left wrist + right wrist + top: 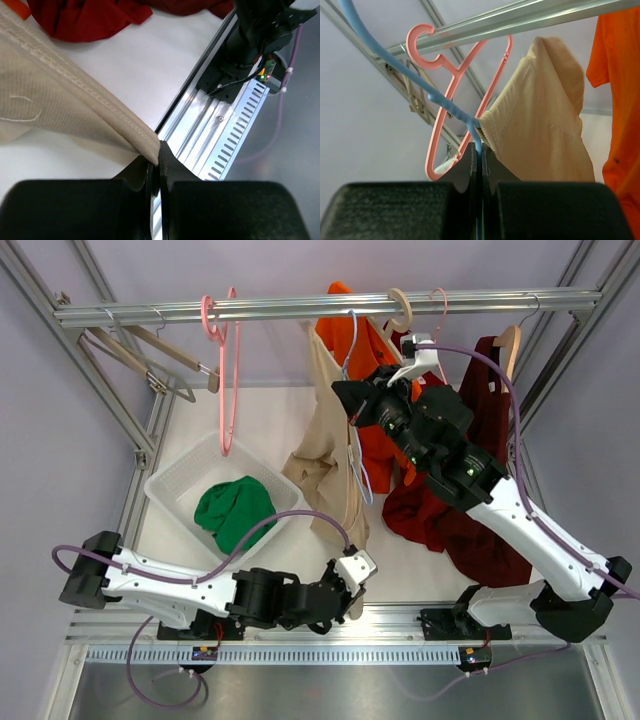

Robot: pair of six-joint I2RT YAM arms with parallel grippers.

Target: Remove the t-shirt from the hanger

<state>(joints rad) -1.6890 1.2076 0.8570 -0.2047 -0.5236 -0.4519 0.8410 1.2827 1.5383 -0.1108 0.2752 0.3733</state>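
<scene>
The left gripper [159,150] pinches the hem of the beige fabric t-shirt [320,460], which stretches up to the thin blue hanger [435,98], seemingly plastic, clamped by the right gripper [480,150].

**T-shirt** [325,455]: beige (thin white line design on it), with hem stitching in the same colour.
**Hanger** [451,106] carrying it: light blue.
**Garment** [380,455], 1 o'clock: orange.
**Heaped garment** [490,540], 3 o'clock: dark red.
**Cloth** [235,512], 9 o'clock: green, in a white basket [165,485] (fine mesh pattern on its walls).
**Spare hanger** [231,390], 11 o'clock: pink.
**Table** [270,410]: white.
**Left pincer** [159,152] and **right pincer** [479,150]: black.
</scene>
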